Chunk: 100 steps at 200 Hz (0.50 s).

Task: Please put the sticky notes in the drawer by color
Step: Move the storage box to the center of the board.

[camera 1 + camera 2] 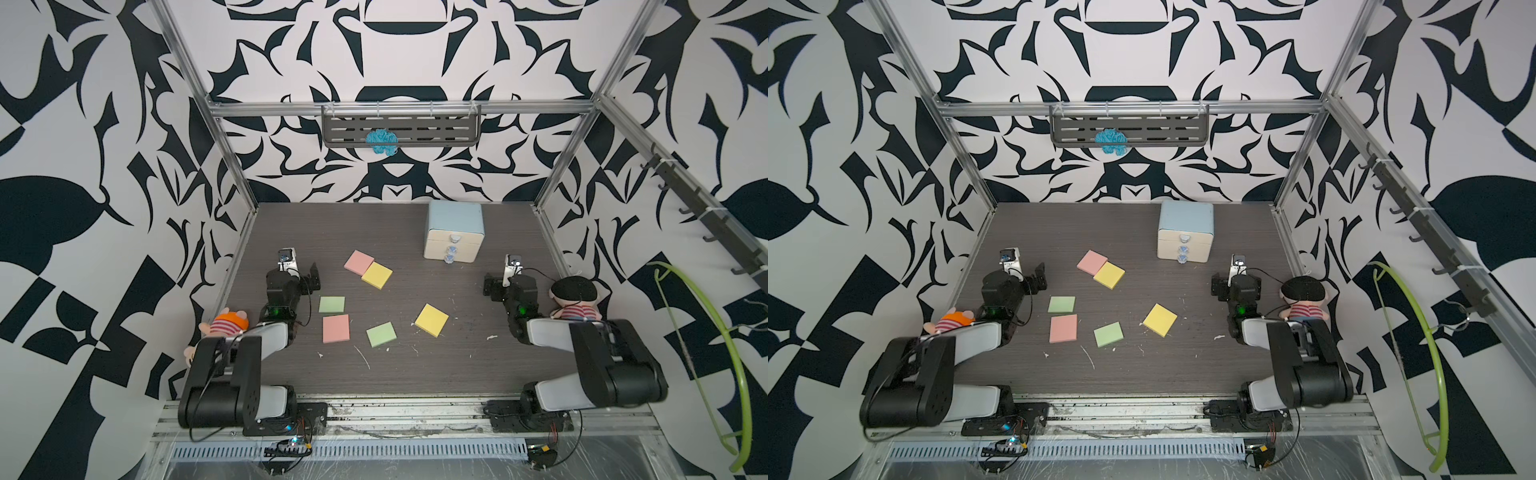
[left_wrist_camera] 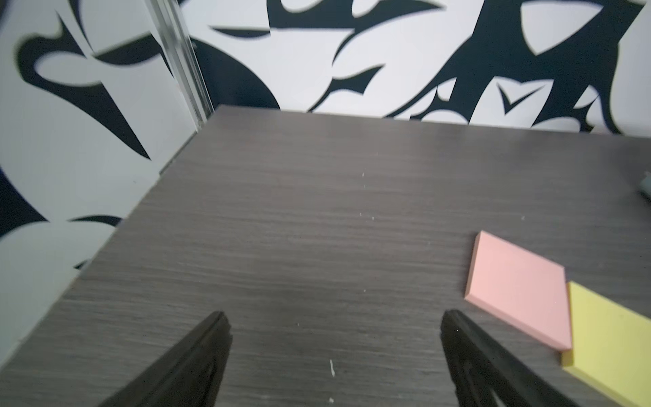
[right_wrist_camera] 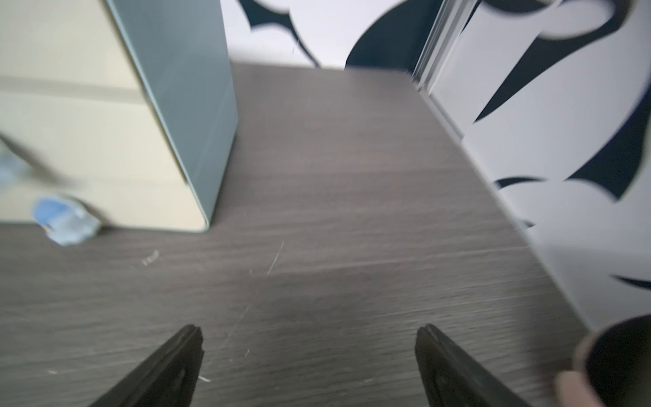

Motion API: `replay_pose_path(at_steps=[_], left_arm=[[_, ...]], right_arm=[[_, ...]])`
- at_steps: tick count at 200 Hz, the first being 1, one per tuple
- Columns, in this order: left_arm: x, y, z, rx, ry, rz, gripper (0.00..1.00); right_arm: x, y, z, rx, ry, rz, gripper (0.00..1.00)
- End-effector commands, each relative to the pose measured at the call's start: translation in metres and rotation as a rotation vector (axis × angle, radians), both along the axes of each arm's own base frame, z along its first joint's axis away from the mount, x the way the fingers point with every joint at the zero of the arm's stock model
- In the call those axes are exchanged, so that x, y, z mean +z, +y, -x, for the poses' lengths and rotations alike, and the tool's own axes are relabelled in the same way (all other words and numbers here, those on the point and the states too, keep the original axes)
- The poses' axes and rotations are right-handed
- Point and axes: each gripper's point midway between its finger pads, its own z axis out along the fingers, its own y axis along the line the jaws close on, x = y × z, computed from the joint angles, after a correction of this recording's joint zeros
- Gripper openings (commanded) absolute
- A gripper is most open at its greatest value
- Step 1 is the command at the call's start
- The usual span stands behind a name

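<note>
**Six pads out, drawers shut, both claws spread wide**

We see both arms parked at the sides of the tabletop [image 1: 415, 374]. The left claw [image 2: 334, 313] and the right claw [image 3: 309, 327] are each released and holding nothing.

The sticky notes lie flat mid-table. A pink pad [image 1: 359, 262] touches a yellow pad [image 1: 377, 275], and a green pad [image 1: 332, 304] sits just behind a second pink pad [image 1: 336, 328]. A second green pad [image 1: 381, 334] and a lone yellow pad [image 1: 432, 320] lie apart.

The drawer [image 1: 455, 232] stands back right with all three fronts closed. So we judge a knob [image 1: 451, 249] gets pulled first, and the right claw is nearest.

Flat pads offer little edge to pinch. A plush in orange shorts [image 1: 226, 324] flanks the left arm. A dark-capped plush [image 1: 575, 295] crowds the right arm's elbow.
</note>
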Motion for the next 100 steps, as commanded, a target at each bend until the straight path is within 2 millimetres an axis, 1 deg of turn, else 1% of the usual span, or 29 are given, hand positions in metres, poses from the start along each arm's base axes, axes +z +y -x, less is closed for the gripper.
replay_pose_path(at_steps=[1, 6, 10, 27, 34, 44, 54, 63, 85, 100], left_arm=[[0.026, -0.005, 0.01, 0.009, -0.014, -0.007, 0.99], [0.032, -0.008, 0.011, 0.013, -0.012, 0.003, 0.99], [0.037, -0.01, 0.011, 0.013, -0.012, 0.014, 0.99], [0.055, -0.028, 0.012, -0.011, -0.004, 0.061, 0.99], [0.061, -0.04, 0.012, -0.032, -0.002, 0.084, 0.99], [0.065, -0.057, 0.013, -0.059, 0.011, 0.129, 0.99], [0.065, -0.075, 0.013, -0.076, 0.047, 0.188, 0.99], [0.063, -0.093, 0.015, -0.098, 0.099, 0.235, 0.99], [0.051, -0.141, 0.02, -0.186, 0.21, 0.291, 0.99], [0.043, -0.175, 0.028, -0.266, 0.256, 0.315, 0.99]], right_arm=[[0.042, 0.001, -0.002, -0.018, -0.048, -0.053, 0.99], [0.048, 0.002, -0.001, -0.016, -0.051, -0.071, 1.0], [0.054, 0.01, -0.002, 0.023, -0.058, -0.097, 1.0], [0.077, 0.026, -0.004, 0.089, -0.071, -0.189, 1.0], [0.088, 0.031, -0.006, 0.104, -0.079, -0.236, 1.0], [0.101, 0.032, -0.008, 0.068, -0.078, -0.328, 0.99], [0.11, 0.03, -0.011, 0.023, -0.055, -0.393, 0.99], [0.12, 0.033, -0.016, 0.02, -0.04, -0.434, 1.0], [0.137, 0.043, -0.037, 0.049, -0.009, -0.476, 0.99], [0.139, 0.043, -0.052, 0.036, 0.043, -0.461, 0.99]])
